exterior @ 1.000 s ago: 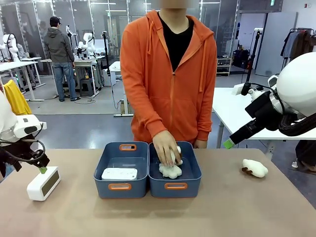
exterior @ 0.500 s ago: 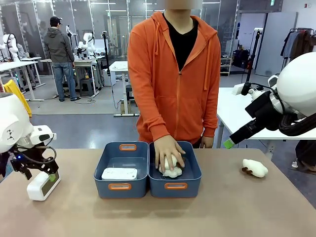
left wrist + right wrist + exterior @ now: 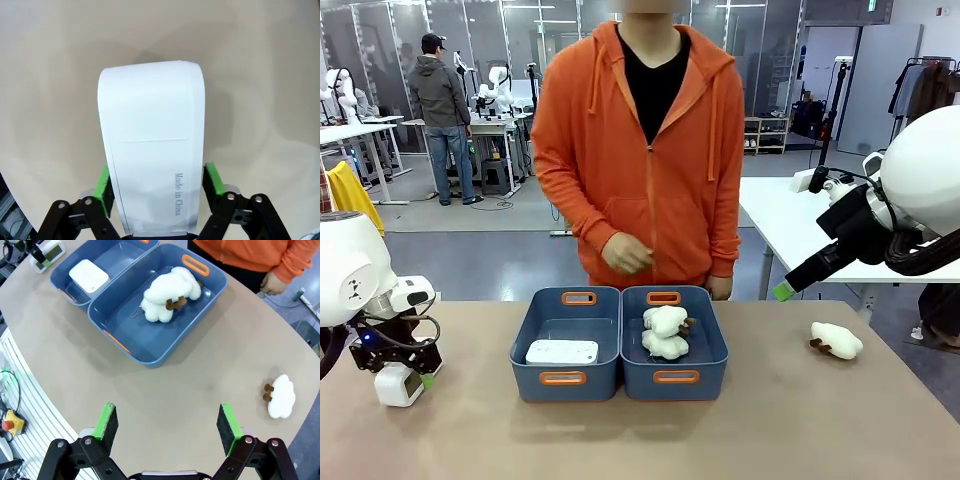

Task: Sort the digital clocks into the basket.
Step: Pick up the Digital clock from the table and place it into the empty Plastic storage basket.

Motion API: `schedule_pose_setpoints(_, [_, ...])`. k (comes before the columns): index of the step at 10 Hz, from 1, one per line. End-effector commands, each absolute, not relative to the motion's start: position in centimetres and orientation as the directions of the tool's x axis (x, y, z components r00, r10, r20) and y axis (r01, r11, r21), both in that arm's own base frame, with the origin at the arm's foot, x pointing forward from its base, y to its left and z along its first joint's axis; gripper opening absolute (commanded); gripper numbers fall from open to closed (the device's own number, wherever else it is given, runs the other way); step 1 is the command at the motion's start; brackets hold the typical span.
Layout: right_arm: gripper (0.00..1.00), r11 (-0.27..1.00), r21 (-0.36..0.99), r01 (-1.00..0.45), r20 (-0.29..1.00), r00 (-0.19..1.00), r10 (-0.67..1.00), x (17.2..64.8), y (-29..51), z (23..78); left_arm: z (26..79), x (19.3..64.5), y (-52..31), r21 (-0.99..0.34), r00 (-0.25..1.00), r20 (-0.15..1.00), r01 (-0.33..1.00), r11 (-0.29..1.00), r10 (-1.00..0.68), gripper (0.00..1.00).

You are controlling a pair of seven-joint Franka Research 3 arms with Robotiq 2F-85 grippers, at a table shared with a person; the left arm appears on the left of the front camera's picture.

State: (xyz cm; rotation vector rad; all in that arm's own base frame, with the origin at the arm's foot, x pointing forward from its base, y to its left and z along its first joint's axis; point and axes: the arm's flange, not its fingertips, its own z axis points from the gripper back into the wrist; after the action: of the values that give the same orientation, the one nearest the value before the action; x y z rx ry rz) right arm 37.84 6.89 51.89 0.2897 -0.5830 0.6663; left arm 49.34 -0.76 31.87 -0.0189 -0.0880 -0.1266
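Where the digital clock lies: the digital clock [image 3: 392, 386] is low at the left edge of the front view, on the tan table [image 3: 640, 440].
Left gripper: the left gripper [image 3: 408, 378] is clamped on the digital clock; in the left wrist view its green pads press both long sides of the white casing [image 3: 152, 130].
Second clock: the second clock [image 3: 561, 352] lies flat in the left basket [image 3: 520, 350], just left of the frame's centre.
Right basket: the right basket [image 3: 716, 350] touches the left basket's side and holds two cream plush toys [image 3: 665, 333].
Loose plush: a third plush [image 3: 836, 340] lies at the right of the table, well apart from the baskets.
Person: a person in an orange hoodie [image 3: 640, 170] stands behind the baskets, one hand [image 3: 625, 252] raised above them.
Right gripper: the right gripper [image 3: 167, 425] hangs with jaws wide and nothing between them, above bare table near the right basket.
Hard to make out: the digital clock's display is partly hidden behind the left gripper, and the casing's near end is cut off at the wrist view's bottom edge.
Clock to gripper: the casing runs up from between the fingers, past their tips.
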Motion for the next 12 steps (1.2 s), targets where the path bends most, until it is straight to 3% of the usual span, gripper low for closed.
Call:
schedule_pose_setpoints(1, [1.0,0.769,0.069,-0.635,0.591,0.647,0.481,37.8,7.1,51.9,32.3,49.8,-0.5,-0.044,0.983,0.091,0.161,0.986,-0.157,0.0])
schedule_pose_setpoints(3, [1.0,0.769,0.069,-0.635,0.591,0.647,0.481,37.8,7.1,51.9,32.9,49.2,-0.5,-0.029,0.981,0.054,0.189,0.982,-0.187,0.0])
schedule_pose_setpoints(4, [1.0,0.769,0.069,-0.635,0.591,0.647,0.481,37.8,7.1,51.9,35.4,48.3,0.1,-0.018,0.96,0.043,0.277,0.961,-0.276,0.26])
schedule_pose_setpoints(7, [1.0,0.769,0.069,-0.635,0.591,0.647,0.481,37.8,7.1,51.9,44.0,44.4,3.7,-0.095,0.813,0.228,0.567,0.818,-0.536,0.26])
schedule_pose_setpoints(9, [1.0,0.769,0.069,-0.635,0.591,0.647,0.481,37.8,7.1,51.9,45.6,42.9,1.4,-0.162,0.778,0.336,0.602,0.782,-0.53,0.26])
schedule_pose_setpoints(10, [1.0,0.769,0.069,-0.635,0.591,0.647,0.481,37.8,7.1,51.9,46.6,42.1,-1.2,-0.138,0.671,0.425,0.711,0.69,-0.607,0.26])
schedule_pose_setpoints(12, [1.0,0.769,0.069,-0.635,0.591,0.647,0.481,37.8,7.1,51.9,48.2,41.1,-7.2,-0.004,0.406,0.451,0.892,0.453,-0.795,0.26])
